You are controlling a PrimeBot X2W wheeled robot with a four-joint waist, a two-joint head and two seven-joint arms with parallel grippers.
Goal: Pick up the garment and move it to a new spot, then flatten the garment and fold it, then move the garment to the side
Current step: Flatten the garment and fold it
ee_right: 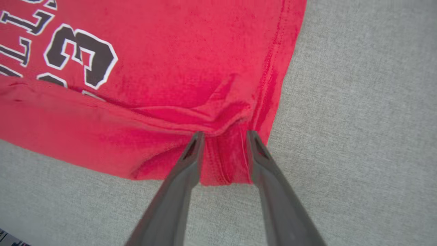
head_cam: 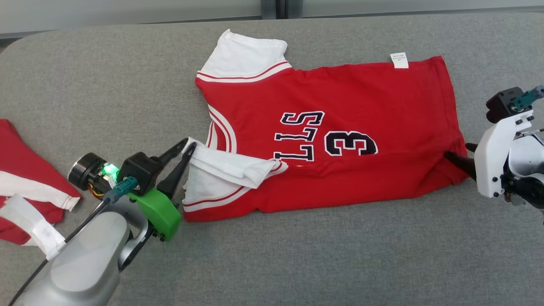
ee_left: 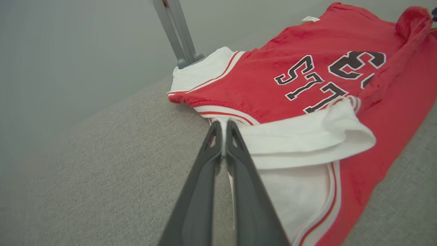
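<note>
Head view: we see the red jersey [head_cam: 340, 140] lying flat on the grey padded surface [head_cam: 297, 263], stretched between our two sets of fingers.
Left gripper [head_cam: 187, 148]: its tips meet the corner of the white sleeve [head_cam: 229, 168], which lies folded over the red body just beyond them.
Left wrist view: our fingers [ee_left: 239, 160] stand almost together, clamped on a thin edge of the white sleeve between the tips.
Right gripper [head_cam: 459, 152]: at the jersey's hem corner, opposite the sleeve end.
Right wrist view: our fingers [ee_right: 266, 160] are spread and released, and a puckered bit of red hem lies loose between them.
Number 3 [ee_right: 82, 56]: beyond the right fingertips, off to their left.
Second red-and-white garment [head_cam: 25, 170]: behind the left gripper, well apart from its fingers.
</note>
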